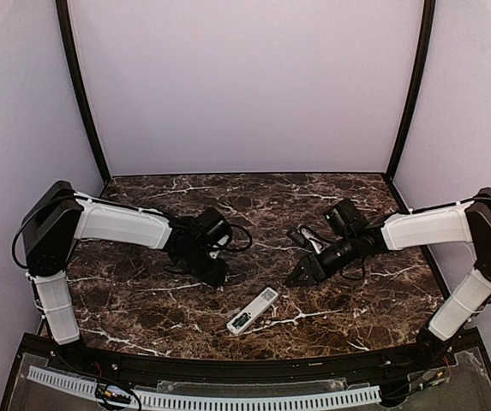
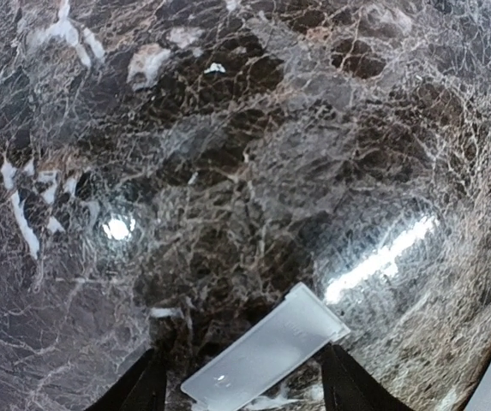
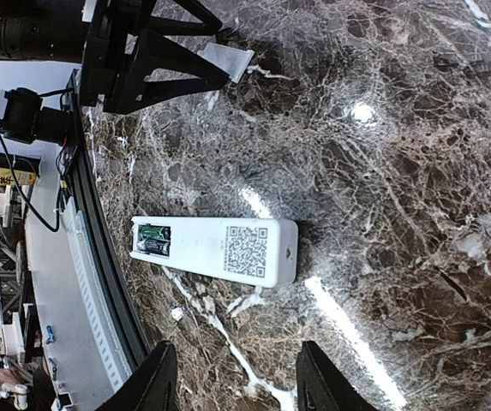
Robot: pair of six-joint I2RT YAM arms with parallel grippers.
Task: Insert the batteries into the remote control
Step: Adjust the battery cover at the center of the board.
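The white remote control [image 1: 252, 310] lies back side up near the table's front middle, and its QR label shows in the right wrist view [image 3: 215, 248]. Its battery compartment [image 3: 153, 240] is uncovered at the end nearest the table's front edge, with two batteries [image 3: 154, 246] lying in it. The white battery cover [image 2: 265, 355] lies flat on the marble between my left gripper's open fingers, touching neither. My left gripper [image 1: 215, 274] hangs low, left of the remote. My right gripper [image 1: 299, 278] is open and empty, above and right of the remote.
The dark marble table [image 1: 254, 205] has a black rail [image 1: 228, 364] along its front edge, close to the remote's open end. Lilac walls enclose the back and sides. My left gripper and the cover also show in the right wrist view [image 3: 168, 60].
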